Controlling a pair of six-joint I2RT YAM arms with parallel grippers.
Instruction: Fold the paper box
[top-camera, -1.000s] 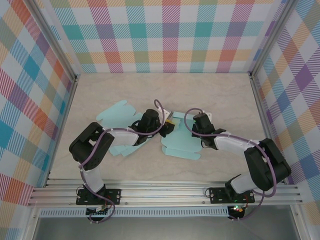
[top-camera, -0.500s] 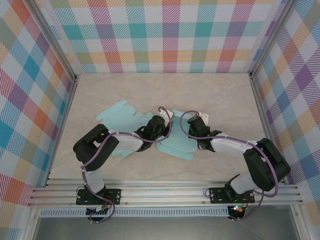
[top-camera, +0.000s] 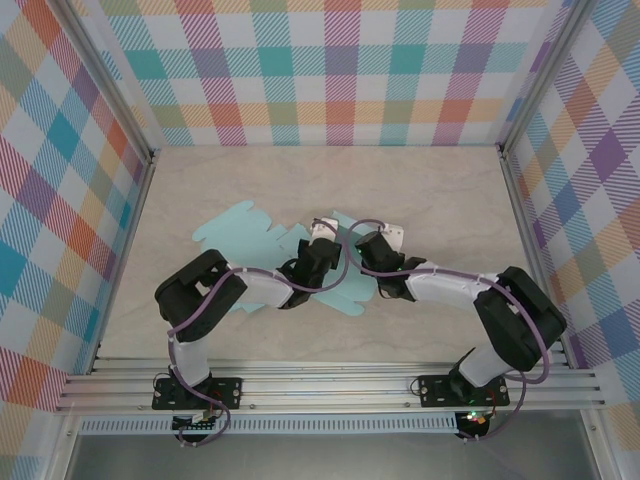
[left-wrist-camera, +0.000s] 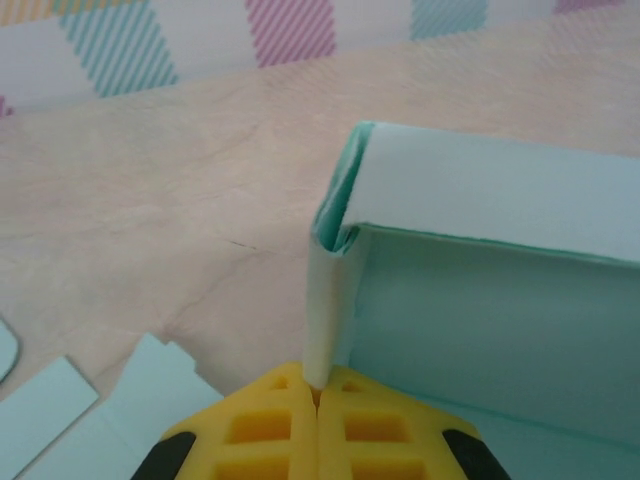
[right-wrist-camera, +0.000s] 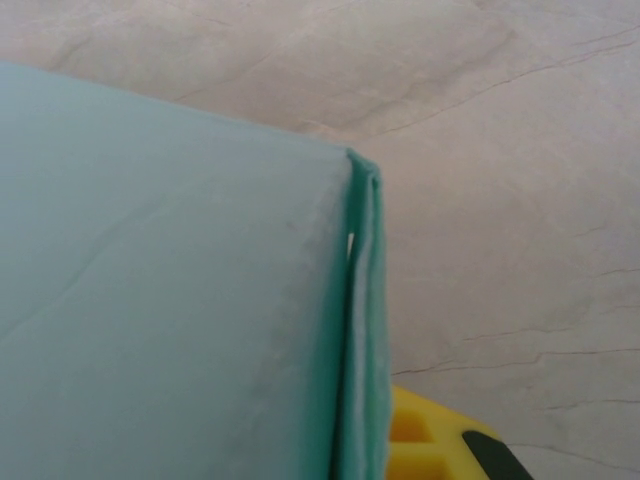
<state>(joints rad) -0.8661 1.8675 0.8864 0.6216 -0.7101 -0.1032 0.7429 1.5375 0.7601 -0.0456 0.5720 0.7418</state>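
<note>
Obs.: the table (top-camera: 420, 190) was pale, marble-patterned, and closed in on three sides by checked walls (top-camera: 340, 70). Both my arms reached in toward the table's middle, the left arm (top-camera: 215, 290) bent in from the table's near left and the right arm (top-camera: 470, 290) from its near right. The paper box (top-camera: 348, 292) sat at about the middle of the table, slightly toward its near edge, pale teal and part-folded, with at least one side wall standing up. A flat teal card sheet (top-camera: 238, 224) lay on the table left of middle, partly under my left arm. My left gripper (top-camera: 322, 240) was at the table's middle and pinched tight on a standing, doubled-over wall of the box. In the left wrist view its yellow pads (left-wrist-camera: 270, 430) met with the wall's thin edge caught in the seam between them. My right gripper (top-camera: 378, 243) was just right of the table's middle and also closed, clamped on a double-layered box wall. In the right wrist view one yellow finger (right-wrist-camera: 425, 440) pressed against the wall's outer face, and the other was hidden behind the paper.
</note>
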